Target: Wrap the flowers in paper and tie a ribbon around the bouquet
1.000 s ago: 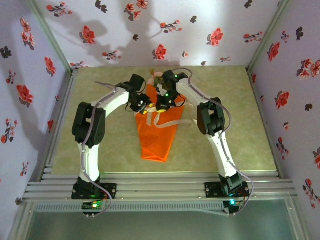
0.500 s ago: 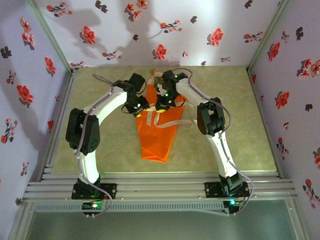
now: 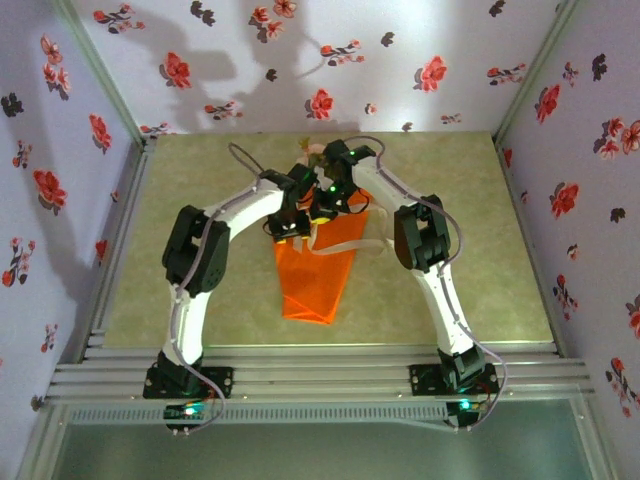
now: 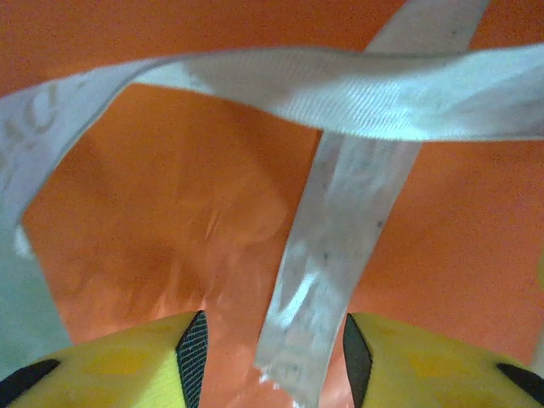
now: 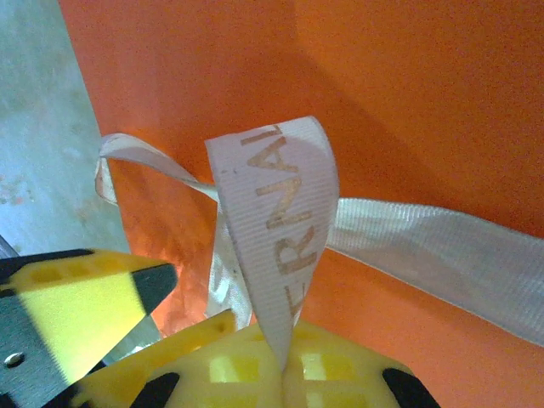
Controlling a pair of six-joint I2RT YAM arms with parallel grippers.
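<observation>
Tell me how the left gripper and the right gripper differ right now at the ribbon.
The left gripper has its fingers apart, while the right gripper has its fingers shut. A flat end of the ribbon lies loose between the left gripper's fingers, whereas the right gripper pinches a folded loop of it. Both have yellow fingers and sit close over the orange paper.

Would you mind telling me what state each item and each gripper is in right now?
paper: rolled into a cone, lying on the table.
flowers: inside the cone, blooms poking out at its far end.
ribbon: slack, its strands crossing over the paper; no bow visible.
left gripper: open, with a ribbon strand lying between its fingers.
right gripper: shut on a loop of the ribbon.
</observation>
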